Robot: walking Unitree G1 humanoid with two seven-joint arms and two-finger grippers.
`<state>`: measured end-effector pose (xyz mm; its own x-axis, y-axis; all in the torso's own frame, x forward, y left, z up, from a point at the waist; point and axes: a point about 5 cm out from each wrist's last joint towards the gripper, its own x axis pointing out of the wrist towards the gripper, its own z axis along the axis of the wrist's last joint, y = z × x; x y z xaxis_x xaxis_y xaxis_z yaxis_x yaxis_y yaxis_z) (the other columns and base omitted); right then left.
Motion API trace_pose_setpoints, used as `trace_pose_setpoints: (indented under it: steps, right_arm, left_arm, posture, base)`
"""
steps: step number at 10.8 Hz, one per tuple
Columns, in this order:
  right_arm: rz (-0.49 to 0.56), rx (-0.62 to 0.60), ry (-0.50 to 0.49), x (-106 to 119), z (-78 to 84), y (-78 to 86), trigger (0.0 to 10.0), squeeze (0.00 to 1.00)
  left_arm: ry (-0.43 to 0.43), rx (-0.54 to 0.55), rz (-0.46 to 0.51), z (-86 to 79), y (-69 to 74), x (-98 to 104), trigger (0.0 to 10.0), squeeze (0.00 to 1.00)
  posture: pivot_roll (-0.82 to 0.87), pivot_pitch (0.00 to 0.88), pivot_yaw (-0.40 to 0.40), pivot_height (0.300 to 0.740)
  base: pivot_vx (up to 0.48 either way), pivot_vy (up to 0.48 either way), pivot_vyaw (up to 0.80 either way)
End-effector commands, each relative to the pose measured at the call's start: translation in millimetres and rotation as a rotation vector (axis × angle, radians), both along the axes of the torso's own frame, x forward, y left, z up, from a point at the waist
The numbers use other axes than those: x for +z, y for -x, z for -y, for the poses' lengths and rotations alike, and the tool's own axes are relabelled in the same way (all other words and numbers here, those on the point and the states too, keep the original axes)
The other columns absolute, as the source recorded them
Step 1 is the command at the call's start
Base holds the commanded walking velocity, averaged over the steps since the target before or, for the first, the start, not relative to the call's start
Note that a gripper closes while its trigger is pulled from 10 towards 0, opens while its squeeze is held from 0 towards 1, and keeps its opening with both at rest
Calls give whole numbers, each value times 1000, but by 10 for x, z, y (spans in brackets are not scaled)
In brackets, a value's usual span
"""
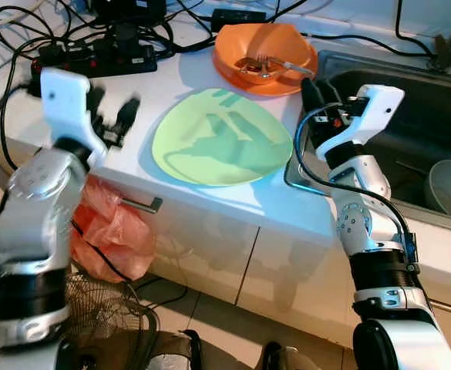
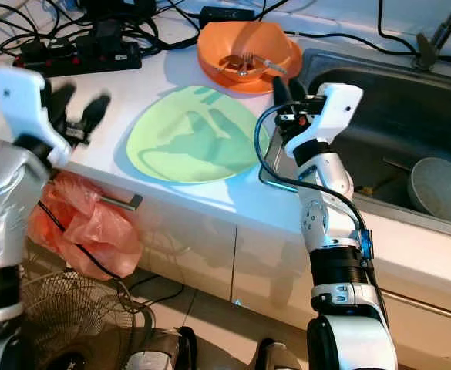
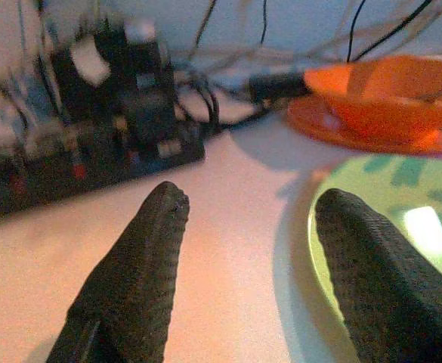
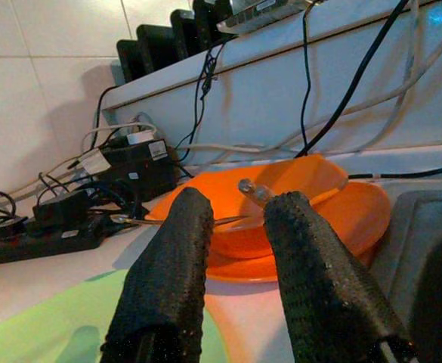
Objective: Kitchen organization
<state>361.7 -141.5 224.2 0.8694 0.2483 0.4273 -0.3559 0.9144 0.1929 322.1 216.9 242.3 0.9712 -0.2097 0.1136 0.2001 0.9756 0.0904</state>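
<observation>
A light green plate (image 1: 221,139) lies flat on the white counter (image 1: 210,196). Behind it an orange bowl (image 1: 264,50) sits on an orange plate (image 4: 357,219), with a metal utensil (image 1: 275,65) inside the bowl. My left gripper (image 1: 113,108) hovers open over the bare counter just left of the green plate (image 3: 402,227), holding nothing. At the counter's sink edge my right gripper (image 1: 318,86) points toward the orange bowl (image 4: 281,189), stopping short of it. Its fingers are a little apart with nothing between them.
A steel sink (image 1: 410,131) at the right holds a grey bowl (image 1: 449,185). A black power strip (image 1: 94,58) and tangled cables fill the counter's back left. Below hang a red plastic bag (image 1: 109,231) and a drawer handle (image 1: 140,204); a wire fan (image 1: 102,308) stands on the floor.
</observation>
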Motion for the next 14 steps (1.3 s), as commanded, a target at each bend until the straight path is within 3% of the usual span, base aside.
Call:
trace_pose_setpoints:
  steps: [1, 5, 7, 8, 9, 11, 12, 14]
  right_arm:
    - [-5, 9, 2, 4, -11, 5, 10000, 0]
    - [-16, 0, 8, -18, 2, 4, 10000, 0]
    - [-34, -5, 20, -46, 4, -2, 10000, 0]
    - [-44, 0, 23, -58, -4, -1, 10000, 0]
    - [-58, -1, 37, -79, -2, -1, 10000, 0]
    - [-67, -41, 140, -115, 20, -13, 10000, 0]
    - [-51, -86, 261, -124, 17, -17, 10000, 0]
    - [-46, -129, 379, -144, 22, -28, 10000, 0]
  left_arm:
    - [65, -32, -33, -6, 40, -31, 10000, 1000]
    - [174, -194, -120, 65, 111, -57, 10000, 1000]
    - [175, -164, -190, 6, 94, -94, 10000, 1000]
    - [162, -98, -225, -63, 53, -117, 10000, 1000]
    - [174, -92, -237, -70, 45, -121, 10000, 0]
    - [191, -119, -263, -19, 44, -123, 10000, 0]
    - [227, -133, -282, 4, 31, -127, 10000, 0]
    - [304, -157, -317, 43, 16, -142, 10000, 0]
  posture:
    - [110, 155, 14, 740]
    - [110, 157, 14, 740]
    - [111, 167, 17, 740]
    - [110, 174, 22, 740]
    - [110, 174, 22, 740]
    - [110, 174, 22, 740]
    - [105, 181, 24, 740]
    - [108, 179, 25, 740]
  base:
    - [0, 0, 0]
    - [0, 0, 0]
    - [0, 0, 0]
    - [0, 0, 0]
    - [0, 0, 0]
    - [0, 0, 0]
    - [0, 0, 0]
    - [0, 0, 0]
